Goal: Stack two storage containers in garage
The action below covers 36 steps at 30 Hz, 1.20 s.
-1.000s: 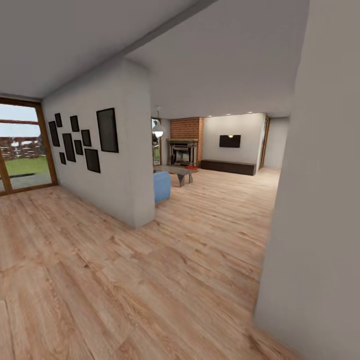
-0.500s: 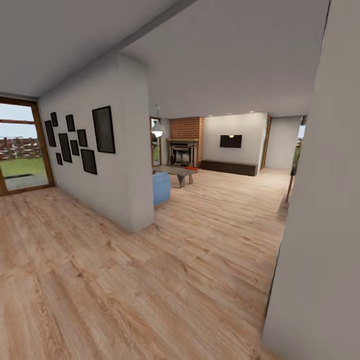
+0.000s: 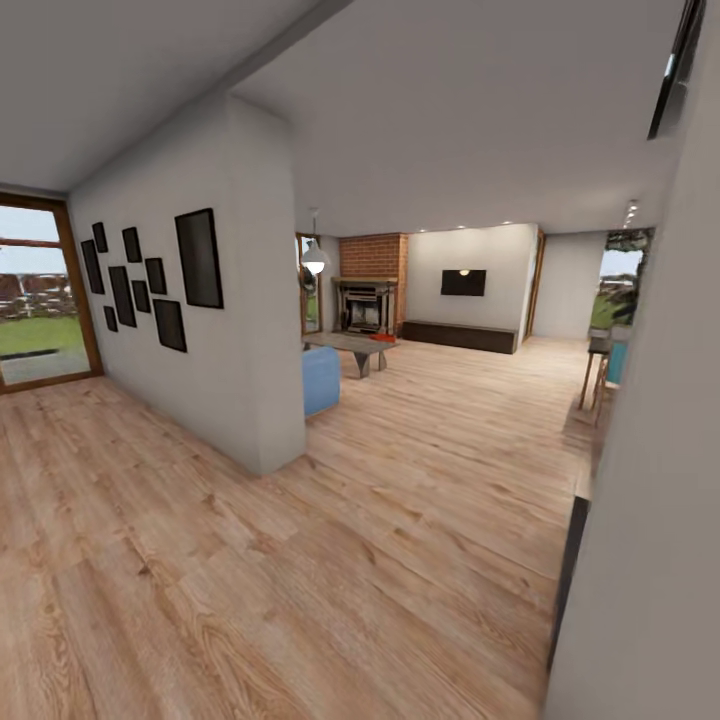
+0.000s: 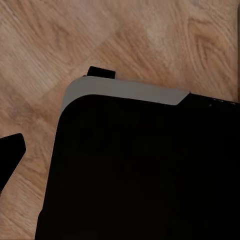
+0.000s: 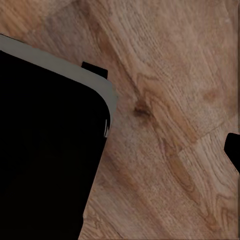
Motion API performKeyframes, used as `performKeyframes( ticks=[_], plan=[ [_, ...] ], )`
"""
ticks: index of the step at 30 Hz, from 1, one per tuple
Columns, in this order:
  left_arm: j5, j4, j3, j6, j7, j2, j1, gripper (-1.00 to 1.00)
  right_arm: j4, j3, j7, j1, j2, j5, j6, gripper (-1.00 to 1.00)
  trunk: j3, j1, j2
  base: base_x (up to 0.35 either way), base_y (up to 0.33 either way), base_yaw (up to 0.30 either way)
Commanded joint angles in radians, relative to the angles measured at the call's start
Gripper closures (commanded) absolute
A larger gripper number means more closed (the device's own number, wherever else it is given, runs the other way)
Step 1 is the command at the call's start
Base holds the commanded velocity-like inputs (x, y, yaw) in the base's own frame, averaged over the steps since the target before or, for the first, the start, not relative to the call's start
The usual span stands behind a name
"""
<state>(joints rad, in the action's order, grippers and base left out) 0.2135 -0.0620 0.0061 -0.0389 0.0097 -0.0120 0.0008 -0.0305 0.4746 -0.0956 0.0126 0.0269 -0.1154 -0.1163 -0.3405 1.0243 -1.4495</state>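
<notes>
The living room lies ahead in the head view, with its brick fireplace [image 3: 369, 290] and the end of a blue sofa [image 3: 321, 379]. A small orange-red shape [image 3: 383, 337] sits low by the far end of the coffee table [image 3: 350, 345]; it is too small to tell if it is a storage container. In the left wrist view, one dark fingertip [image 4: 11, 155] shows beside my black base [image 4: 145, 170] over the wood planks. In the right wrist view, one dark fingertip [image 5: 234, 150] shows at the frame's edge. Nothing is visible in either gripper.
A white partition wall [image 3: 250, 310] with several black picture frames stands at the left, its corner near my path. A pale wall [image 3: 650, 520] is close on the right. Beyond it stand a small table and blue chair [image 3: 608, 362]. Light wood flooring [image 3: 420, 470] runs ahead.
The camera has moved forward, so the whole picture shifted. The right wall slid aside, uncovering a far window and small table. The partition wall drew closer.
</notes>
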Motion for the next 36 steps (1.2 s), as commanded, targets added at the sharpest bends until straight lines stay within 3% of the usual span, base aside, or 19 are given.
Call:
performKeyframes(
  ticks=[1, 36],
  plan=[
    [0.006, -0.001, 0.000, -0.002, 0.001, 0.000, 0.000, -1.00, -0.003, 0.009, -0.001, 0.001, -0.001, -0.010, -0.007, -1.00, -0.001, 0.001, -0.001, 0.325, 0.000, 0.000],
    [0.004, -0.001, 0.000, -0.003, 0.001, 0.000, 0.000, -1.00, -0.003, 0.007, -0.001, 0.001, -0.004, -0.012, -0.010, -1.00, -0.001, 0.001, -0.001, 0.325, 0.000, 0.000]
  ],
)
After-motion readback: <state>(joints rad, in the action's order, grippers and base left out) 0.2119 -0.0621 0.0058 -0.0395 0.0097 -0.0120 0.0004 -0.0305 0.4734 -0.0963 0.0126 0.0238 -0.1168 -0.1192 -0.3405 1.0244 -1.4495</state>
